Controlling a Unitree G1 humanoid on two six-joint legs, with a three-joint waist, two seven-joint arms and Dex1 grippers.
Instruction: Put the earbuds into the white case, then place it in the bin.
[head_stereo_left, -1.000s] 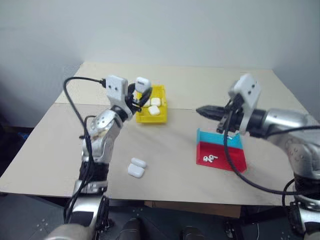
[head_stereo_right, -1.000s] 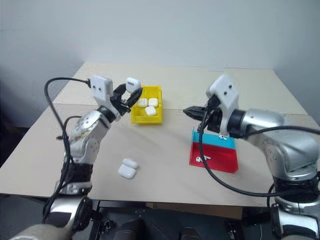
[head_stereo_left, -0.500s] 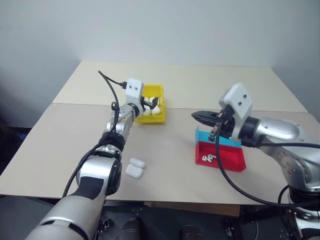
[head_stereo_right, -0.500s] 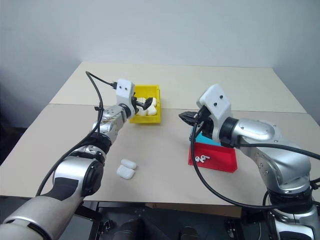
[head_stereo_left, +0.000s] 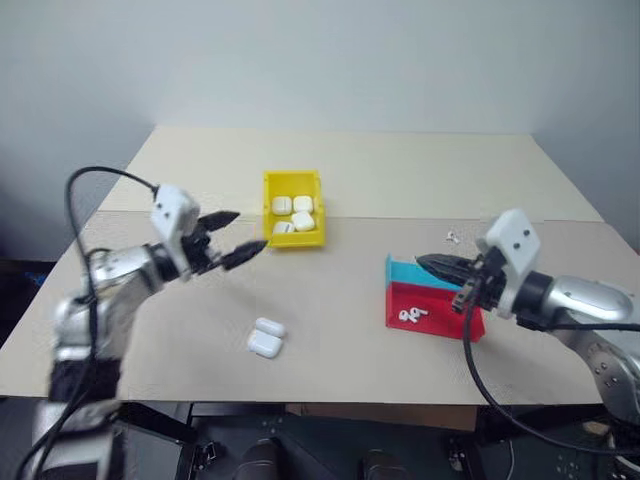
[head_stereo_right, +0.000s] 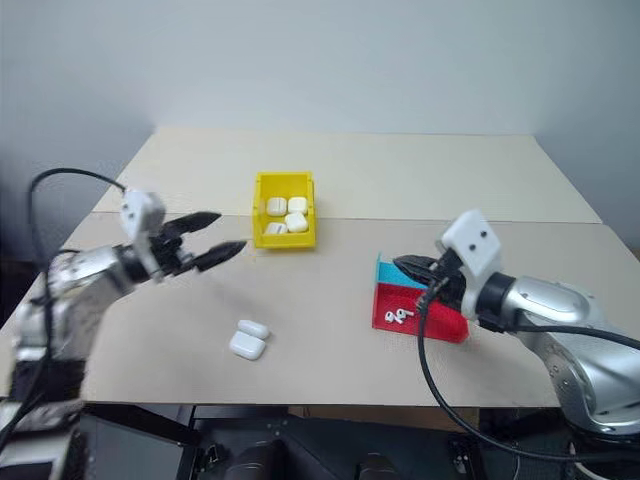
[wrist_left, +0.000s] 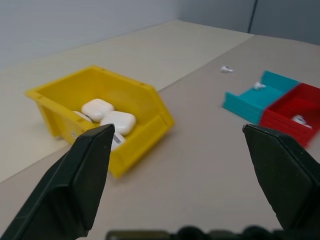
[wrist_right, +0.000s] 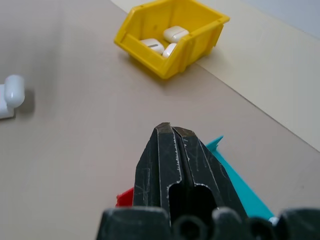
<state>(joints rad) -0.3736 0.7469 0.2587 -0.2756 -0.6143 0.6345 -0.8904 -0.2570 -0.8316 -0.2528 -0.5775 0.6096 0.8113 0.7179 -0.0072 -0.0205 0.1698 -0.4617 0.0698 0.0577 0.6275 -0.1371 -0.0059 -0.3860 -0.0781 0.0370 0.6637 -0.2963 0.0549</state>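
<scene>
Left tool (head_stereo_left: 232, 240) agape, empty; yellow bin (head_stereo_left: 270, 238) holds glossy white cases (head_stereo_left: 293, 213)

- Table (head_stereo_left: 350, 300): pale beige top, matte, made of two boards, spread before me.
- Seam (head_stereo_left: 560, 221): straight line across the table from left to right, where the boards meet.
- Tray (head_stereo_left: 440, 326): small, on my right, on the nearer board; red compartment nearer me, teal compartment behind it.
- Wall (head_stereo_left: 320, 60): plain pale grey, behind the table.

Left pincer (head_stereo_left: 232, 238) gapes wide and empty; right pincer (head_stereo_left: 424, 263) is pressed closed, angled slightly downward.
</scene>
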